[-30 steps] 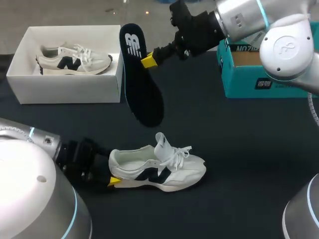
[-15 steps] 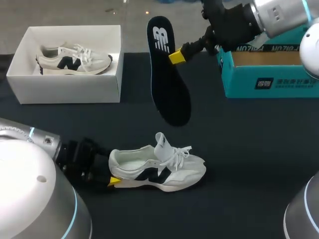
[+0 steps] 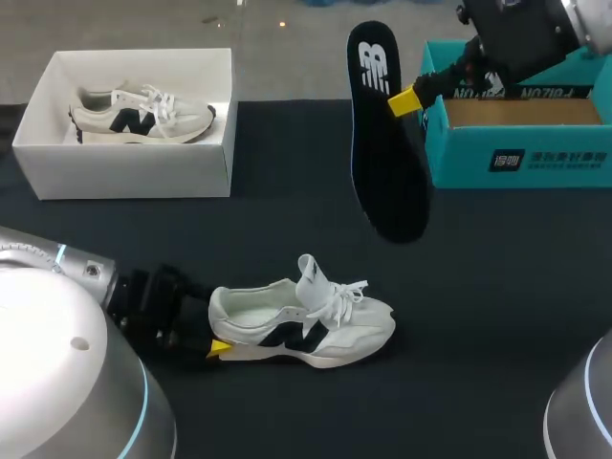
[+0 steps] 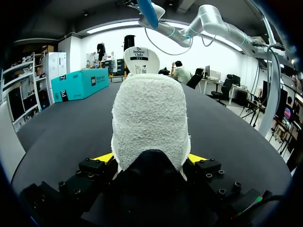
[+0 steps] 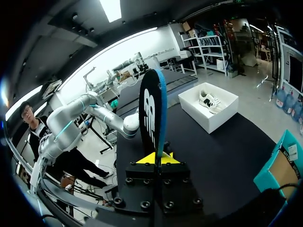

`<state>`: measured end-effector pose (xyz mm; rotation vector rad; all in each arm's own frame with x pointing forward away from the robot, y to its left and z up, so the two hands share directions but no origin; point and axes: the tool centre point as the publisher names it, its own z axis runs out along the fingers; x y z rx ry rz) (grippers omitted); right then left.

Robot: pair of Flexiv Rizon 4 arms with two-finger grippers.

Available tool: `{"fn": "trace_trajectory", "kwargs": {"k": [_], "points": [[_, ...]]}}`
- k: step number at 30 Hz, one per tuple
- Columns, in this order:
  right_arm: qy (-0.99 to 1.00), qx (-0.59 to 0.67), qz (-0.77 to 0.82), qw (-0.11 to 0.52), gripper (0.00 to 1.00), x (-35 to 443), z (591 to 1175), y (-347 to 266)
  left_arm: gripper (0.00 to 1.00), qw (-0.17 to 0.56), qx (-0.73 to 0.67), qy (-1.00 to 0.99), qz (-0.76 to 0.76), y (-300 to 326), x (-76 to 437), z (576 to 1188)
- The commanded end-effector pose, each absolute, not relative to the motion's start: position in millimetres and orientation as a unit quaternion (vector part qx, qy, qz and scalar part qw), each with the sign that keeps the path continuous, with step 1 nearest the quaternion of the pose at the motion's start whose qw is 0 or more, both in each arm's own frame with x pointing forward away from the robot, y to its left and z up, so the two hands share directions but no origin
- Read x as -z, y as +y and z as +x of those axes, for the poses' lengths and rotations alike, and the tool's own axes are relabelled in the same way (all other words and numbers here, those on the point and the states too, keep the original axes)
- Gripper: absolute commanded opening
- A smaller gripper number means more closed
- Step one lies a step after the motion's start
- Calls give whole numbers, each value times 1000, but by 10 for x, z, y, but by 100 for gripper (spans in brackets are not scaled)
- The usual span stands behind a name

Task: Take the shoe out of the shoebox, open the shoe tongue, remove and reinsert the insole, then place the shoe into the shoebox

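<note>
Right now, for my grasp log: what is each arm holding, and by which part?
Right gripper: the insole, by its side edge near the logo end. Left gripper: the shoe, by its heel.

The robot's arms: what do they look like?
Left arm and right arm are thick silver-white tubes with rounded joints and thin light-blue rings. Left gripper and right gripper are black, bolted blocks with bright yellow fingertips.

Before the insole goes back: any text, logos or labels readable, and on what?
On the insole: white logo mark near its heel end, no words.
On the teal box: top-edge lettering partly hidden; white label too blurred to read.
On the tongue label: print too small to read.
On the shoe on the table: dark side emblem, no words.
</note>
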<state>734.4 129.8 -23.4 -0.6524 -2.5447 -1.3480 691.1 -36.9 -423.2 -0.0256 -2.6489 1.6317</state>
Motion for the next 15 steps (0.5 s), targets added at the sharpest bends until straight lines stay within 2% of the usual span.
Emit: {"fn": "trace_trajectory", "kwargs": {"k": [1,15], "points": [[-852,461,-229,94,0,208,7249,1187,0,15,-524,-852,-8,-366,4234,6905],[-841,465,-268,69,0,189,6974,1021,0,15,-524,-852,-8,-366,4234,6905]]}}
